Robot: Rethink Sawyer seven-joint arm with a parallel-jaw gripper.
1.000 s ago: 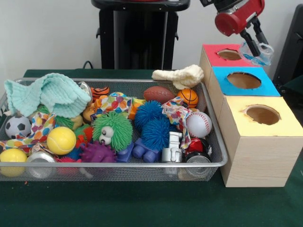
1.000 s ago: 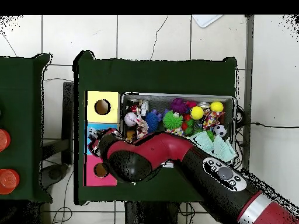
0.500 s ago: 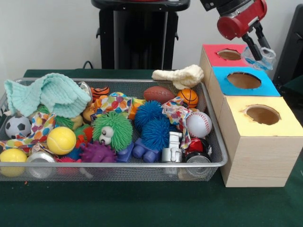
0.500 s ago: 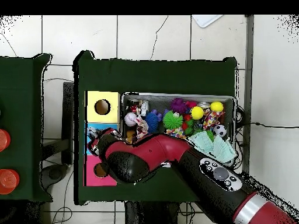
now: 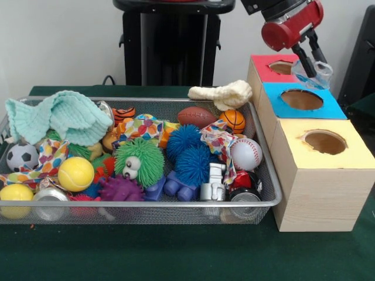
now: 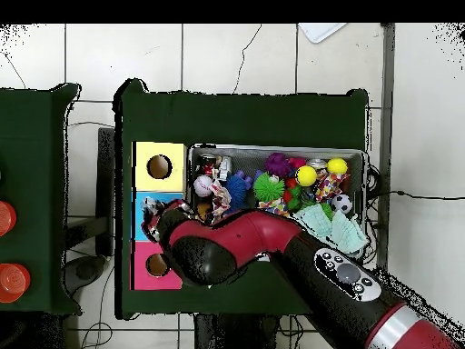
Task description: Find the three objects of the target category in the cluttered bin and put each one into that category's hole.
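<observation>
My gripper (image 5: pixel 310 57) hangs at the upper right of the front view, shut on a crumpled clear plastic piece (image 5: pixel 311 74). The piece dangles above the seam between the red-topped box (image 5: pixel 266 63) and the blue-topped box (image 5: pixel 328 108). In front of them stands the yellow-topped box (image 5: pixel 351 157); each box has a round hole. In the overhead view the arm covers most of the blue box (image 6: pixel 140 211), and the gripper (image 6: pixel 153 214) shows over it. The wire mesh bin (image 5: pixel 265 175) holds the clutter.
The bin holds a mint cloth (image 5: pixel 58 116), a baseball (image 5: pixel 246 153), a basketball (image 5: pixel 233 120), a football (image 5: pixel 197 116), blue and green fuzzy balls, a yellow ball (image 5: pixel 75 173), a soccer ball (image 5: pixel 21 156) and cans. A cream plush bone (image 5: pixel 222 93) rests on its far rim.
In the front view the gripper has shifted slightly down with the clear plastic piece. The bin's contents are unchanged.
</observation>
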